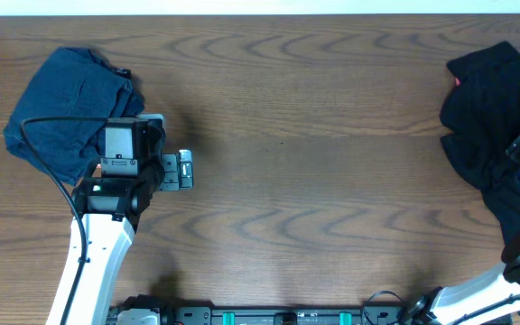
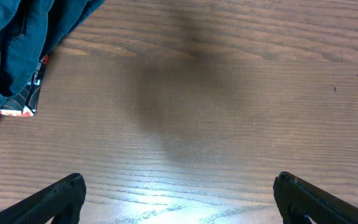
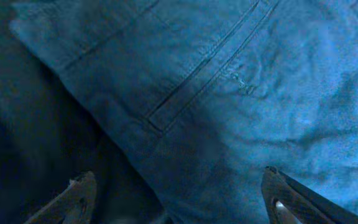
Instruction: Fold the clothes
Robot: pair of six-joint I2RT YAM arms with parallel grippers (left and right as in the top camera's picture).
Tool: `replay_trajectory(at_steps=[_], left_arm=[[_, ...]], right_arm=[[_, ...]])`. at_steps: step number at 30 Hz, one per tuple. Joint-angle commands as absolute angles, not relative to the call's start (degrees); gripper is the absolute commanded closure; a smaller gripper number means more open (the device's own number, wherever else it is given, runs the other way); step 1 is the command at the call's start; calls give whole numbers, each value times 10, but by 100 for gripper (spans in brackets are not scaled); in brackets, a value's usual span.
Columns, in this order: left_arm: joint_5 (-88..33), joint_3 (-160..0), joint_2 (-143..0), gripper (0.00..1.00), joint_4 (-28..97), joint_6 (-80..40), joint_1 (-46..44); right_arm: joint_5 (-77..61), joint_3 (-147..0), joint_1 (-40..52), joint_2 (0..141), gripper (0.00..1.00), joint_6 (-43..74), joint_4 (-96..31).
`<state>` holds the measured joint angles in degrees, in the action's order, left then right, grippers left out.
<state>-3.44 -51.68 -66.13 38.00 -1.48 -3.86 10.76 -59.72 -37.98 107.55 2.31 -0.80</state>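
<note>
Wood-grain worktop, with a navy garment bundled at far left and a dark heap at far right. Left end effector hangs spread over bare wood beside the navy garment; right end effector, also spread, hovers over blue pocketed cloth.

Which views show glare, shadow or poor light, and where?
Left wrist: a bright glare patch on the wooden table near the bottom, a soft dark shadow above it. Right wrist: dim and blue-tinted over the blue cloth, nearly black at left. Overhead: even light; the black garment shows little detail.
</note>
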Motion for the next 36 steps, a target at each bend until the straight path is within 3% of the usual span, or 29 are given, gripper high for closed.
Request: replay_trajectory(at_steps=[1, 8, 13, 16, 22, 27, 33, 36], left_arm=[[-34, -529, -662, 2, 379, -18, -38], [-34, -529, -662, 2, 379, -18, -38], [-34, -529, -662, 2, 379, -18, -38], [-34, -529, -662, 2, 379, -18, -38], [-34, -529, -662, 2, 379, -18, -38], [-34, -529, -662, 2, 372, -18, -38], [-34, -529, -662, 2, 368, -18, -38], [-34, -529, -662, 2, 368, -18, -38]], right_arm=[[114, -607, -391, 1096, 17, 16, -4], [114, -606, -398, 1101, 43, 16, 10], [118, -606, -399, 1101, 80, 16, 12], [118, -606, -399, 1101, 97, 16, 13], [102, -609, -398, 1096, 99, 16, 13], [-49, -627, -375, 1035, 99, 10, 10], [-273, -683, -257, 913, 99, 10, -14], [-309, -703, -154, 858, 99, 12, -53]])
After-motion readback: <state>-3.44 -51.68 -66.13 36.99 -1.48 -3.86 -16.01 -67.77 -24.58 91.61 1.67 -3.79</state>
